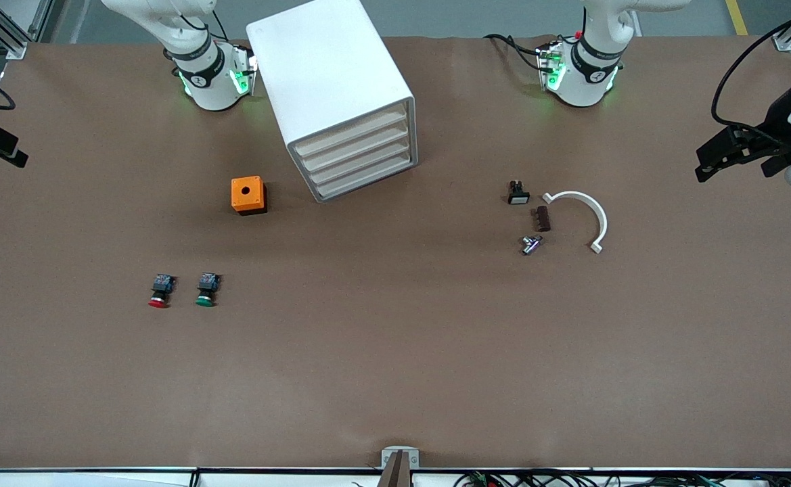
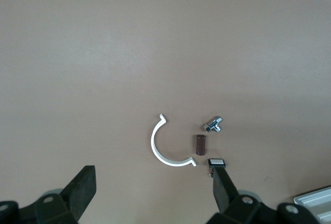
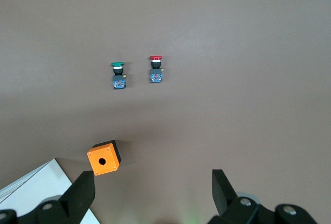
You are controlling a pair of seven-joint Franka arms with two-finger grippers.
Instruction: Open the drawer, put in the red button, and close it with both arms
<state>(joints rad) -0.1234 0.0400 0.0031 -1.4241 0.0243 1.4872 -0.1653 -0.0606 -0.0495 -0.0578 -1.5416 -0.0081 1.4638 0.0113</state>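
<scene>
The red button (image 1: 160, 291) lies on its side on the brown table, toward the right arm's end, beside a green-capped button (image 1: 206, 289). It also shows in the right wrist view (image 3: 155, 69). The white drawer cabinet (image 1: 341, 95) stands between the arm bases, with all its drawer fronts (image 1: 358, 159) shut. My right gripper (image 3: 152, 178) is open and empty, high over the table near the orange box (image 3: 104, 158). My left gripper (image 2: 151, 175) is open and empty, high over the table near a white half ring (image 2: 168, 149). Both hands show in the front view.
The orange box with a hole (image 1: 247, 195) sits beside the cabinet. Toward the left arm's end lie the white half ring (image 1: 584, 216), a brown block (image 1: 542, 218), a metal fitting (image 1: 531, 244) and a small black switch (image 1: 518, 193). Black-and-white gear (image 1: 760, 145) overhangs that end.
</scene>
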